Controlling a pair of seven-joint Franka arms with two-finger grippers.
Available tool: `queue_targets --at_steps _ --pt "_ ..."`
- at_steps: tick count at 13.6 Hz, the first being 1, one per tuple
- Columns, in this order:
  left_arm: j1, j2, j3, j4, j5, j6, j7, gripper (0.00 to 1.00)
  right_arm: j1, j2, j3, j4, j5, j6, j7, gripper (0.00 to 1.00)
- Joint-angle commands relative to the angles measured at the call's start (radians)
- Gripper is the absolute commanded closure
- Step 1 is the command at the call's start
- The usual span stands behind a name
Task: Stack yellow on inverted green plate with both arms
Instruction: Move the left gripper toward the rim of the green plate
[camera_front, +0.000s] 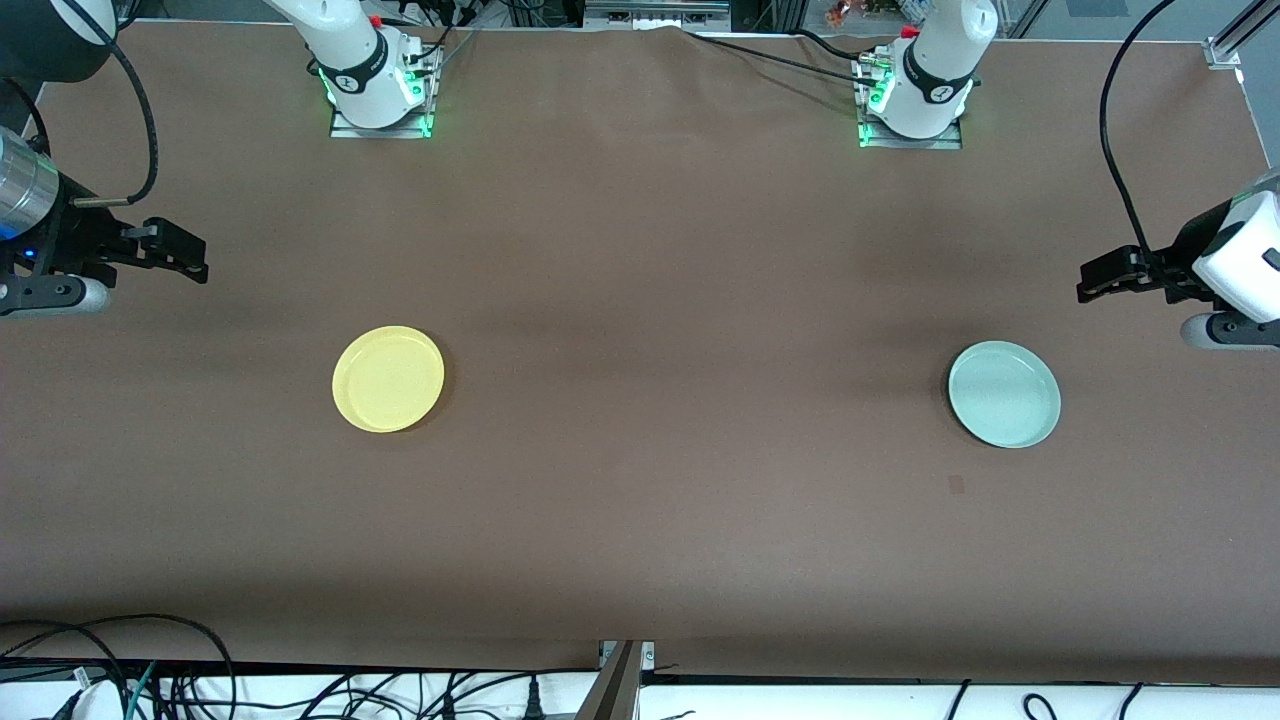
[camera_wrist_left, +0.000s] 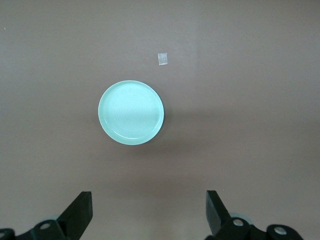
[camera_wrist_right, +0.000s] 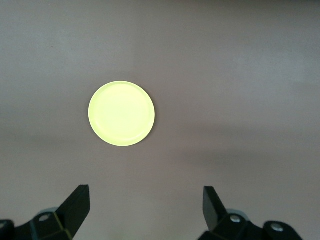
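Front view, yellow (camera_front: 388, 379) and green plate (camera_front: 1004, 393) well apart, both pincers wide.

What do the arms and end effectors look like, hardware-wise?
Both arms are white with black joint bands, on plates lit green at the base. Black cables loop to each wrist. The left end effector and right end effector are black, two-fingered; the right wrist shows a silver cylinder with a blue light.

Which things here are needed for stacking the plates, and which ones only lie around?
For the job:
- yellow plate, toward the right arm's end
- green plate, toward the left arm's end
- left claw, open, up above the table near the green plate
- right claw, open, up above the table near the yellow plate

Lying about:
- small tape patch, nearer the front camera than the green plate
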Motion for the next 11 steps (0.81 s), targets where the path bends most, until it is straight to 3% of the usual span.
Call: queue_targets --at_steps 1,5,8,11 --pt "-0.007 0.016 0.002 0.036 0.014 -0.022 0.014 0.00 -0.003 0.003 0.000 0.019 -0.010 -0.012 0.004 0.00" --pt "-0.001 0.022 0.002 0.037 -0.011 -0.031 0.012 0.00 -0.002 0.003 -0.002 0.019 -0.015 -0.013 -0.001 0.00" --pt "0.011 0.047 0.012 0.042 -0.095 -0.028 0.014 0.00 -0.002 0.003 -0.002 0.019 -0.020 -0.012 -0.003 0.00" --pt "0.051 0.071 0.018 0.074 -0.085 -0.028 0.024 0.00 -0.002 0.006 -0.002 0.019 -0.020 -0.015 -0.003 0.00"
